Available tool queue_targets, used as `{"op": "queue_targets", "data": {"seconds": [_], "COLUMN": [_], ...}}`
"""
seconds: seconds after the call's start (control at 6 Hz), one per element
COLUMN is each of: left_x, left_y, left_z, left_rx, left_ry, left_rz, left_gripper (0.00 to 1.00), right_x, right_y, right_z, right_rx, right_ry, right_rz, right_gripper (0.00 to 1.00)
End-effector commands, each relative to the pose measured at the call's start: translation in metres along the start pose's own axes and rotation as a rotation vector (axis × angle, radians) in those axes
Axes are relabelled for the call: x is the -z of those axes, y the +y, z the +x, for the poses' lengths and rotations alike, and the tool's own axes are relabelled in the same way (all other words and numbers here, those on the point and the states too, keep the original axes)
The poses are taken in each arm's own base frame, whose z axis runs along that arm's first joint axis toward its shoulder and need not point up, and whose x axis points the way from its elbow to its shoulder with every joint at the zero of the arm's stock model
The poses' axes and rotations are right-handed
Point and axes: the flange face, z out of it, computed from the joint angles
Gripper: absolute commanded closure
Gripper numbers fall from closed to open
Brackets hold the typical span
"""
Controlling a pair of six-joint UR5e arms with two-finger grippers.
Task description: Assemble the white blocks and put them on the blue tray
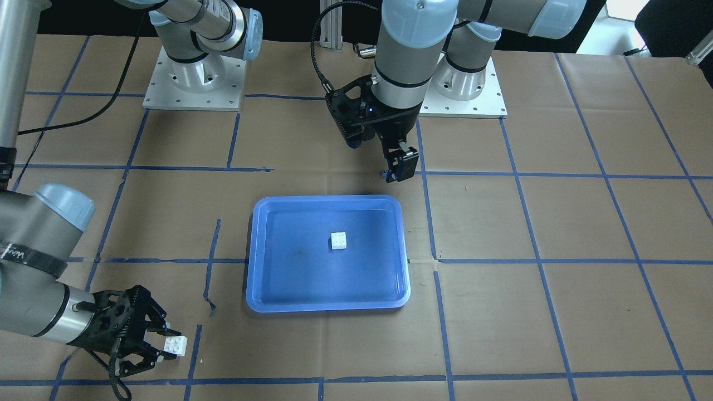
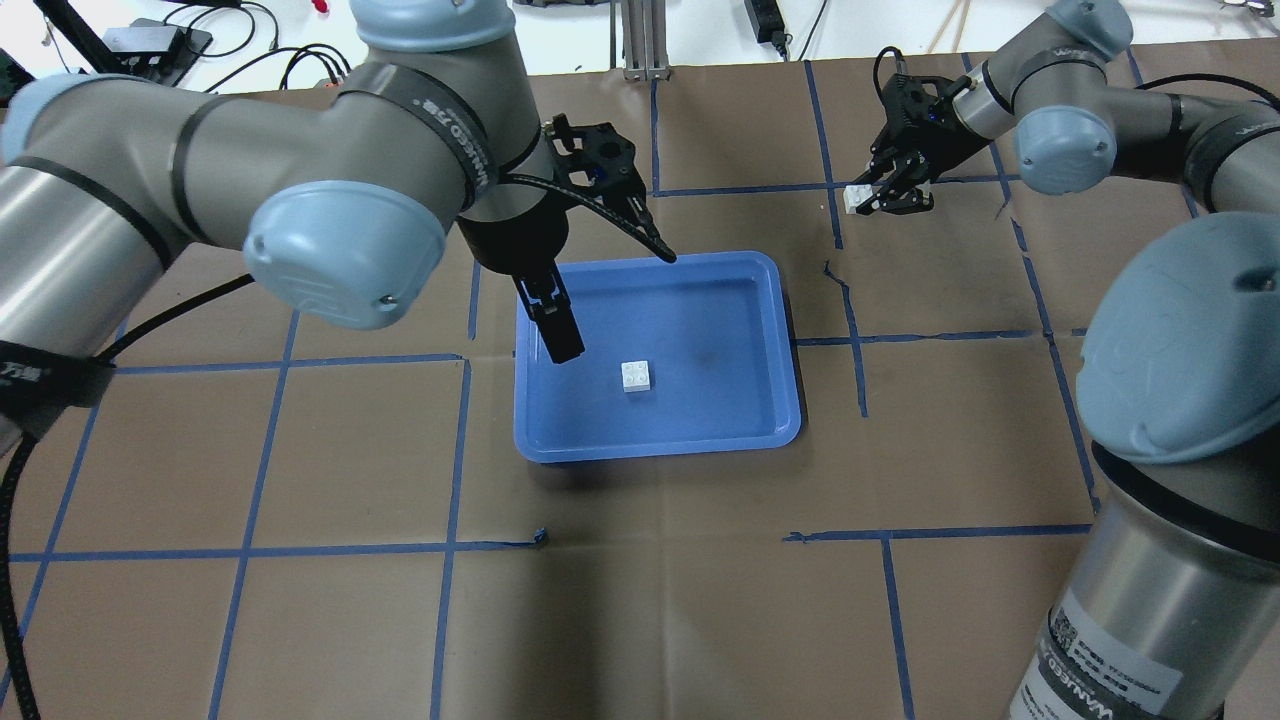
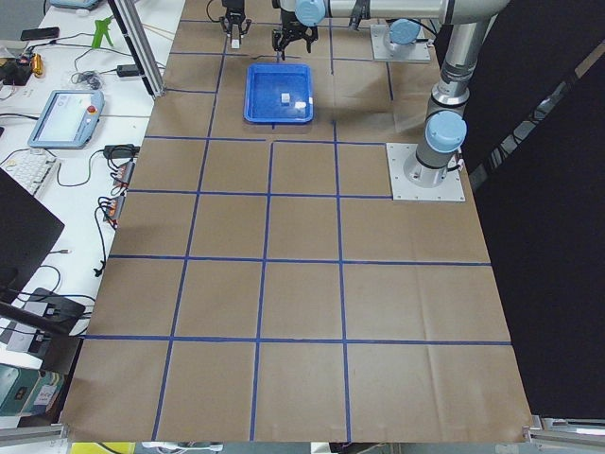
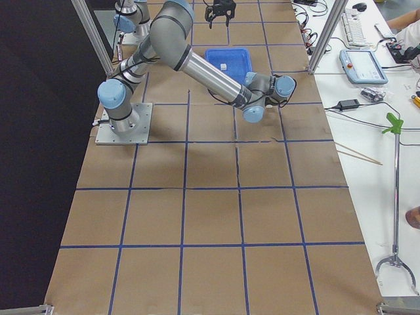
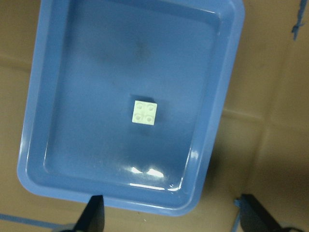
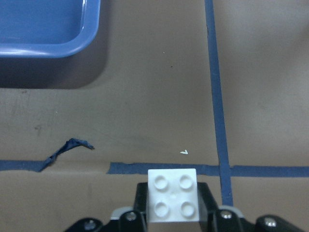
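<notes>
- The table point(image 2: 640, 600) is covered in brown paper, marked into large squares by blue tape lines point(image 2: 452, 450).
- The blue tray point(image 2: 720, 310) lies flat near its middle.
- Two metal base plates point(image 1: 159, 99) sit at the robot's edge.
- One tape end point(image 2: 540, 537) is curled loose.

A white sticker point(image 2: 1105, 665) on the right arm point(image 2: 1180, 400) bears a square code and capitals seeming to begin "WAN", the rest too small to read; a black band point(image 2: 445, 125) on the left arm point(image 2: 300, 160) carries white lettering, illegible.
</notes>
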Motion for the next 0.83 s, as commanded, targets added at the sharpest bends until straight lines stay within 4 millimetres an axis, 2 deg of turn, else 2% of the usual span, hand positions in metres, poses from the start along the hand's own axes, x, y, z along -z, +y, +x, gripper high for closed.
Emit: {"op": "queue_targets", "data": {"seconds": [0.0,0.17,0.33,0.5,0.67], "left_x": [0.054,0.066,0.069,0.073,0.079], "left_y": [0.043,0.053,0.056,0.063,0.069], "left_z": [-0.010,-0.018,-0.023,-0.029,-0.025], "left_rx": [0.327,0.475,0.588,0.728,0.811], "left_ry": [-0.041,-0.062,-0.081,-0.084,-0.086], "left_rz": [0.044,0.075,0.109,0.128,0.143], "left_gripper": [0.01,0.01,0.01,0.01,0.01], "right_x": [0.028,0.021,0.018,0.003,-0.028], "right_y": [-0.060,-0.092,-0.109,-0.133,-0.163], "right_z": [-0.025,-0.058,-0.090,-0.118,-0.144], "right_rx": [-0.012,-0.005,-0.045,-0.023,-0.029], "right_ry": [-0.012,-0.039,-0.062,-0.059,-0.042], "right_rz": [0.004,0.012,0.017,0.017,0.017], "right_gripper": [0.64,0.64,0.64,0.64,0.65]}}
